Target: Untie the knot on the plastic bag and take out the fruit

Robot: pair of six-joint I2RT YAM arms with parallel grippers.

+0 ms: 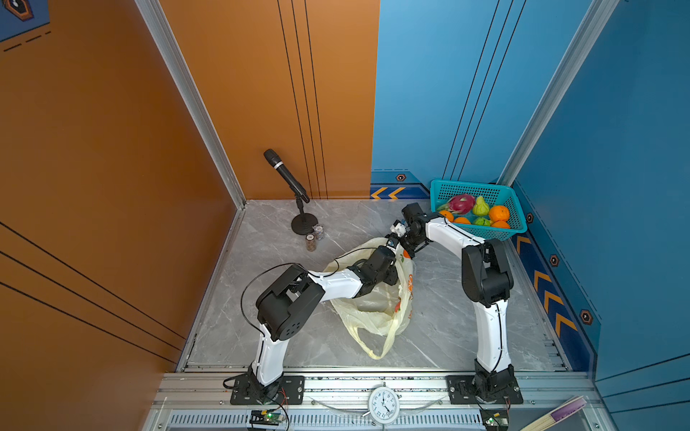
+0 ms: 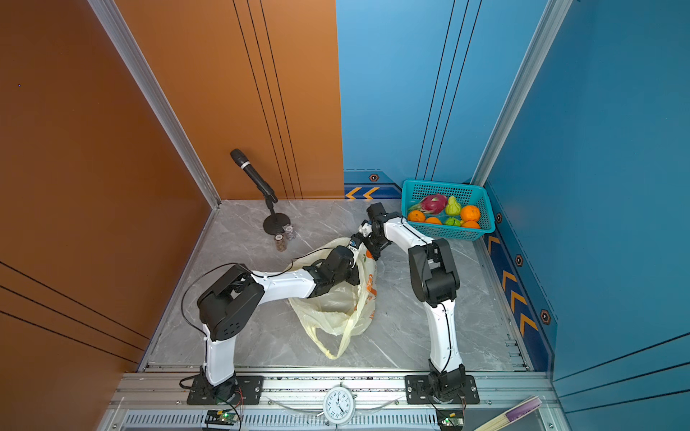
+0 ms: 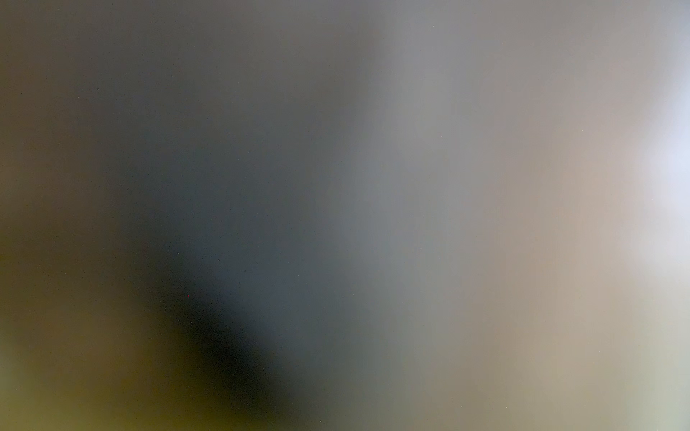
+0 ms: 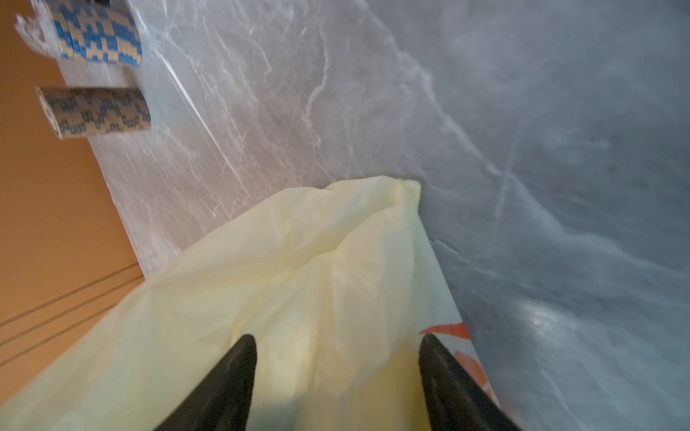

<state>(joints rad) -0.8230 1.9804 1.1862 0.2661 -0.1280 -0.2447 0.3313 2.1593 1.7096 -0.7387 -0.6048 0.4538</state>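
Grey marble tabletop (image 1: 440, 298) holds the thin pale-yellow plastic bag (image 4: 298, 261), rim just ahead of my open, empty right tool (image 4: 336, 337); left tool (image 1: 391, 277), plunged inside, unreadable.

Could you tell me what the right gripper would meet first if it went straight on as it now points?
Most likely the plastic bag: in the right wrist view its pale yellow film lies directly ahead of the right gripper, between the open jaws. Whether they already touch it is unclear.
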